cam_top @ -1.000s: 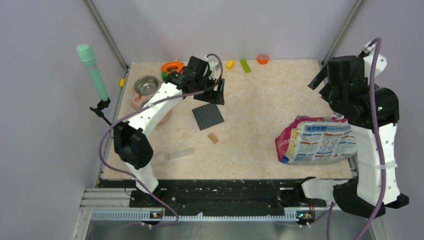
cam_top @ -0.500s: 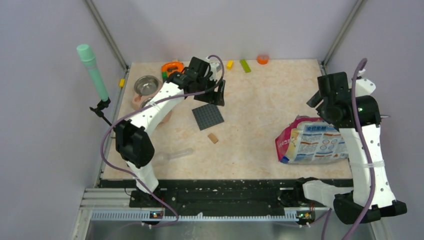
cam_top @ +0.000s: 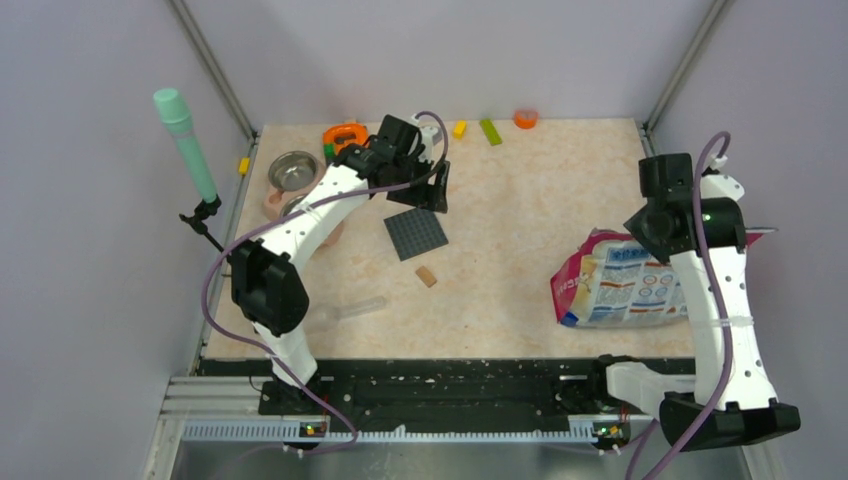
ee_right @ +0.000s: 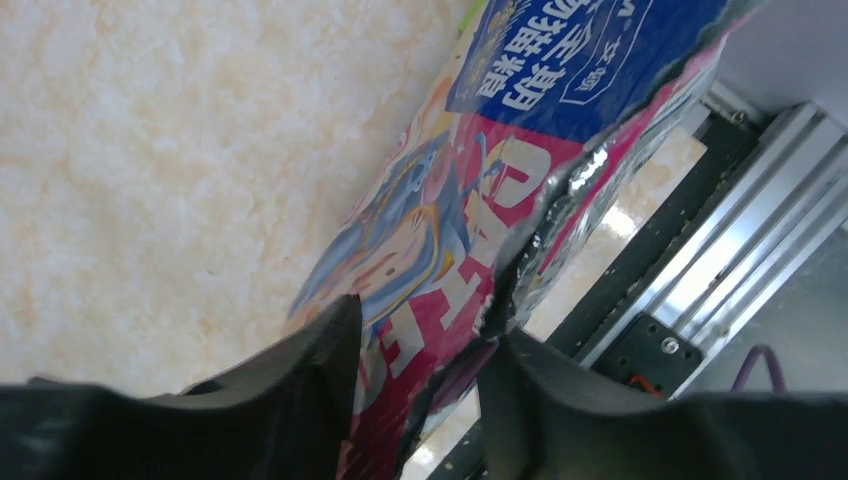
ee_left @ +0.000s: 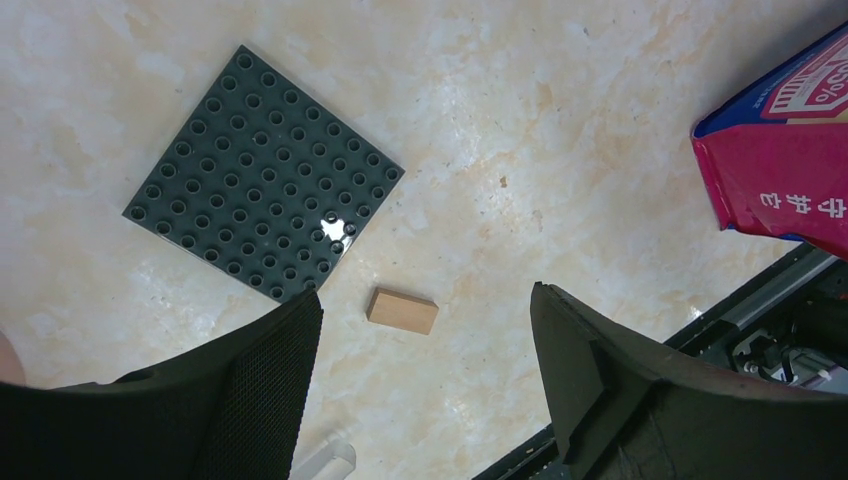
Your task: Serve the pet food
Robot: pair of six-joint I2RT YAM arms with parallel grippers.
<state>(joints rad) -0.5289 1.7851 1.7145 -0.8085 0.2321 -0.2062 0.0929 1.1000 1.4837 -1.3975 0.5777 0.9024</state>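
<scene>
Your right gripper [ee_right: 425, 335] straddles the bag's [cam_top: 625, 285] crumpled edge.
Bag lies flat at right of the top view; "100%" shows on its pink corner. You can't tell if it pinches. Left gripper [ee_left: 425, 297] gapes wide.

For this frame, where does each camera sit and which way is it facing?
Top external: above and behind the robot, looking down on the table; both arms show.
Left wrist: on the left arm, looking down at the grey studded plate and tan block; the open left hand frames the bottom.
Right wrist: on the right arm, close on the cat food bag; the right hand straddles its edge.
Shared: the bag shows in all three views.
</scene>
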